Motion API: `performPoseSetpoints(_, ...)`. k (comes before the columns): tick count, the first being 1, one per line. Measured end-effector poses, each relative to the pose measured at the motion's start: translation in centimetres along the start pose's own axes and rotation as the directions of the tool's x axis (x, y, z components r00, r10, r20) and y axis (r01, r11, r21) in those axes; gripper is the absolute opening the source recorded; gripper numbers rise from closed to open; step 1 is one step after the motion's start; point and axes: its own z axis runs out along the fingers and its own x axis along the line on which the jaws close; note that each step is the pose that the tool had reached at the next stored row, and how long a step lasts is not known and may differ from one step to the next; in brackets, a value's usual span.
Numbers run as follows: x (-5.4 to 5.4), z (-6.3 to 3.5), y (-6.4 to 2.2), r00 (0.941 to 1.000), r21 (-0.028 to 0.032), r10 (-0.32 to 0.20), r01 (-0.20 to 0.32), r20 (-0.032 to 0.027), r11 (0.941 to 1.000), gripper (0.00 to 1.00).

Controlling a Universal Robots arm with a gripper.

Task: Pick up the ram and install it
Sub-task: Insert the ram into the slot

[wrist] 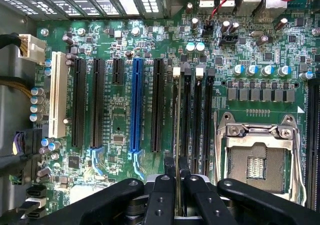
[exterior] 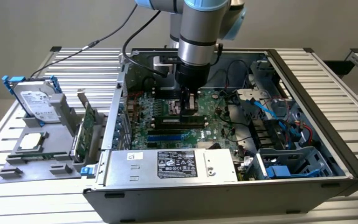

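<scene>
The black two-fingered gripper (wrist: 176,166) is grasping the single thin green circuit-board ram (wrist: 176,120) edge-on. It is holding the stick at the parallel narrow black memory slots (wrist: 199,120) on the one green motherboard (wrist: 120,115), near one long blue plastic slot (wrist: 136,105).

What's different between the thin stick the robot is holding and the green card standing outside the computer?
The ram is gripped between the fingers inside the case, over the memory slots; the expansion card stands in a grey holder outside it. The ram is a narrow strip; the expansion card is taller and broader. Both stand on edge.
</scene>
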Motion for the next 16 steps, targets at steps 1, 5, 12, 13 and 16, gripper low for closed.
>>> performPoseSetpoints(1,0.00,-0.04,0.00,1.0000,-0.0002,0.000,0.000,-0.0005,1.0000,0.14)
performPoseSetpoints(5,0.02,-0.31,0.03,1.0000,-0.0001,0.000,0.000,-0.0005,1.0000,0.14)
performPoseSetpoints(12,0.06,-0.52,0.05,1.0000,0.0017,0.000,0.000,-0.0014,1.0000,0.14)
performPoseSetpoints(13,0.06,-0.46,0.04,1.0000,0.0025,0.000,0.000,-0.0015,1.0000,0.14)
performPoseSetpoints(16,0.05,-0.30,0.04,1.0000,0.0030,0.000,0.000,-0.0023,1.0000,0.14)
